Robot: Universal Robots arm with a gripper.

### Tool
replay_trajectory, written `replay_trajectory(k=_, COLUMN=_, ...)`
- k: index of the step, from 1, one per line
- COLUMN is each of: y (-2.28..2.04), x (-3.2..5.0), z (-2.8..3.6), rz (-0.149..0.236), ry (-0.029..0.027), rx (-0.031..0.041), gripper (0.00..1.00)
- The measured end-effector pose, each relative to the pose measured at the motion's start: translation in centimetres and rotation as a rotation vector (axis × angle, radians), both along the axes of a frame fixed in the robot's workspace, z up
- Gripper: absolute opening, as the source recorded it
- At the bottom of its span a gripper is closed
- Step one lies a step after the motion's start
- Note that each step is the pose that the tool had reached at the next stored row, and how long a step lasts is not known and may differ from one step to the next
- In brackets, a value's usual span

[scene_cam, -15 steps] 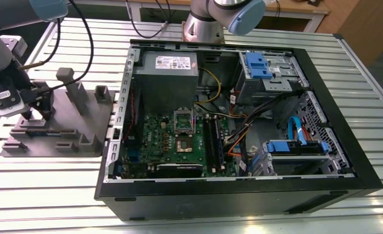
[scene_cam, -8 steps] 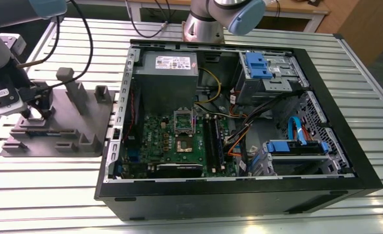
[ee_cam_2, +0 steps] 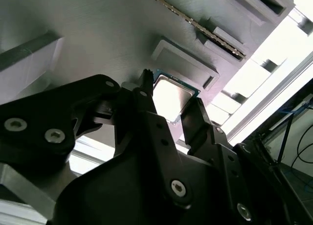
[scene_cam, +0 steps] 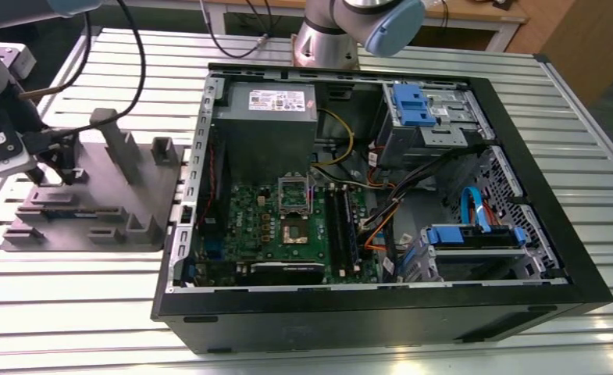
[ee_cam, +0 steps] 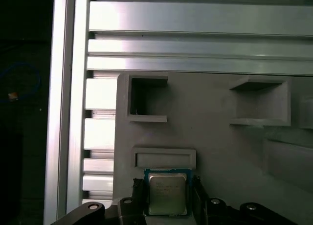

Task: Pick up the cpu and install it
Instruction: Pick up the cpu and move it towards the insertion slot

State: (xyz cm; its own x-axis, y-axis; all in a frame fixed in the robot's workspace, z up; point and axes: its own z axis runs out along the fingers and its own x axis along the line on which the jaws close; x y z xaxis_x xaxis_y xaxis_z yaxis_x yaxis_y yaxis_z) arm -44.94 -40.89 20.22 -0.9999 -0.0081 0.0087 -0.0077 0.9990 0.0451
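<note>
**Claw Clamped on CPU at the Fixture Block**

The claw [scene_cam: 53, 176] stands over the grey fixture block [scene_cam: 155, 187], which lies near the table [scene_cam: 77, 312] edge at the exterior view's left. The arm reaches down to it from that same side.

In both wrist views the claw [ee_cam: 167, 198] is closed on the cpu [ee_cam: 167, 193]. One black finger [ee_cam: 139, 194] bears on one edge of the chip and the other finger on the opposite edge. The silver-grey metal top of the cpu [ee_cam_2: 171, 97] faces away from the fixture block [ee_cam_2: 98, 29]. The chip sits just beside a shallow rectangular recess [ee_cam: 165, 158] in the block. Whether the chip rests on the block or is raised clear of it cannot be told.

The open computer case [scene_cam: 390, 301] lies on its side at the middle of the table, well apart from the claw. Inside it, the green motherboard [scene_cam: 249, 211] lies flat. Its socket frame [scene_cam: 294, 190] stands open, just below the grey power supply [scene_cam: 268, 117].
</note>
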Motion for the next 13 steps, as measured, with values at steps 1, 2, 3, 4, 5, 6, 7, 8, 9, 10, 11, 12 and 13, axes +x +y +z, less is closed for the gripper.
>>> replay_trajectory(k=1, y=0.00, x=0.00, z=0.09, rz=0.000, ry=0.0000, rx=0.0000, gripper=0.47)
replay_trajectory(k=2, y=0.00, x=0.01, z=0.08, rz=0.000, ry=-0.0002, rx=0.0001, gripper=0.47)
replay_trajectory(k=3, y=0.00, x=0.01, z=0.08, rz=0.000, ry=-0.0001, rx=0.0001, gripper=0.47)
replay_trajectory(k=4, y=0.00, x=0.00, z=0.12, rz=0.000, ry=0.0001, rx=-0.0001, gripper=0.47)
replay_trajectory(k=5, y=0.00, x=0.00, z=0.16, rz=0.000, ry=0.0000, rx=0.0000, gripper=0.47)
replay_trajectory(k=6, y=0.00, x=0.00, z=0.17, rz=0.000, ry=0.0000, rx=-0.0001, gripper=0.47)
replay_trajectory(k=7, y=0.00, x=0.00, z=0.17, rz=0.000, ry=0.0000, rx=0.0000, gripper=0.47)
replay_trajectory(k=8, y=0.00, x=0.00, z=0.19, rz=0.000, ry=0.0001, rx=-0.0001, gripper=0.47)
replay_trajectory(k=9, y=0.00, x=0.00, z=0.21, rz=0.000, ry=0.0001, rx=-0.0001, gripper=0.47)
replay_trajectory(k=10, y=0.00, x=0.00, z=0.23, rz=0.000, ry=0.0000, rx=0.0000, gripper=0.47)
replay_trajectory(k=11, y=0.00, x=0.00, z=0.24, rz=0.000, ry=0.0000, rx=0.0000, gripper=0.47)
replay_trajectory(k=12, y=0.00, x=0.00, z=0.26, rz=0.000, ry=0.0000, rx=0.0000, gripper=0.47)
replay_trajectory(k=13, y=0.00, x=0.00, z=0.28, rz=0.000, ry=0.0000, rx=0.0000, gripper=0.47)
